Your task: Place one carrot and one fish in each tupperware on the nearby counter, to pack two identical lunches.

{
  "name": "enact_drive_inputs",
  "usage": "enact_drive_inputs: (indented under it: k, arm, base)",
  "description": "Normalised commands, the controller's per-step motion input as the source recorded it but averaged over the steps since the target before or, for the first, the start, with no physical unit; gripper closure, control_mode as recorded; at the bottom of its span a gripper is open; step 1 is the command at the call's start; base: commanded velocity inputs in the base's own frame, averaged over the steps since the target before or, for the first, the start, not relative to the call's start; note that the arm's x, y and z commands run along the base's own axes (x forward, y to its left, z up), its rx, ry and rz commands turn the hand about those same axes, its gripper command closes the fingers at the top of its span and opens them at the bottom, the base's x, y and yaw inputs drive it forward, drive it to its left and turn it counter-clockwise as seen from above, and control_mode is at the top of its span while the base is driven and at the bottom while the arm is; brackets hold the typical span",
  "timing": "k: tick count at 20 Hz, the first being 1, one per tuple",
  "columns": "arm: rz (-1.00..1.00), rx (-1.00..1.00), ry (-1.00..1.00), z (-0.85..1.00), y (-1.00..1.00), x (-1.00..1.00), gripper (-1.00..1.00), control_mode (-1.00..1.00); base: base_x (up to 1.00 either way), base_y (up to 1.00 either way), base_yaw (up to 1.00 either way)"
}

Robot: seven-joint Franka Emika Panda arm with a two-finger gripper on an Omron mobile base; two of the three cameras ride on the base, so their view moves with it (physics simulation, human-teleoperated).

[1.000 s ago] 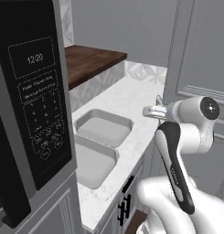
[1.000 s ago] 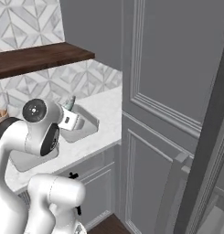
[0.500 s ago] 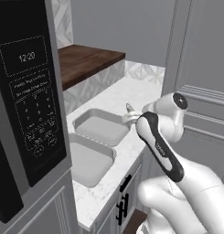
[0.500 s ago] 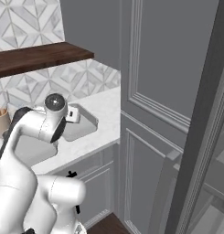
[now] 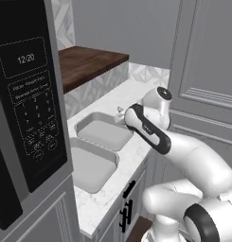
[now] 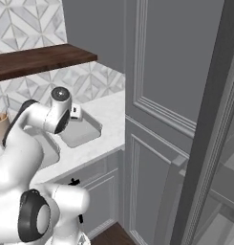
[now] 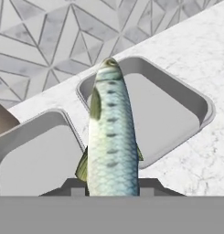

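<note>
My gripper [image 7: 111,187] is shut on a pale silvery-green fish [image 7: 111,137] that stands out lengthwise from between the fingers. Ahead of it two grey tupperware tubs lie side by side on the white marbled counter [image 7: 200,45]: one to the right [image 7: 177,114] and one to the left [image 7: 31,155], both looking bare inside. The fish's head points at the right tub's far rim. In the left base view the gripper [image 5: 120,112] hovers at the edge of the farther tub [image 5: 103,134], with the nearer tub [image 5: 89,168] beside it. The carrot is out of view.
A black microwave [image 5: 27,94] stands close on the left, and a dark wooden shelf [image 5: 89,59] runs above the counter. A tall grey cabinet [image 5: 207,71] rises on the right. A brown utensil holder [image 6: 0,127] sits by the tiled wall.
The arm has swung left from beside the tall cabinet to the farther tub's edge, carrying the fish. Both base views have shifted a little with the base.
</note>
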Motion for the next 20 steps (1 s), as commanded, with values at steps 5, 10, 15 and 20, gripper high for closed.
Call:
enact_drive_inputs:
  k: [5, 10, 15, 20]
  arm:
    - [0.0, -0.02, 0.0, -0.37, 0.01, 0.36, 1.0, -1.0]
    - [0.0, -0.04, 0.0, -0.39, 0.1, 0.43, 1.0, -1.0]
    - [0.0, -0.03, 0.03, -0.33, 0.15, 0.44, 1.0, -1.0]
    - [0.0, -0.03, 0.03, -0.32, 0.11, 0.43, 1.0, -1.0]
  base:
    - [0.0, 0.0, 0.0]
    - [0.0, 0.0, 0.0]
    - [0.0, 0.0, 0.0]
    - [0.0, 0.0, 0.0]
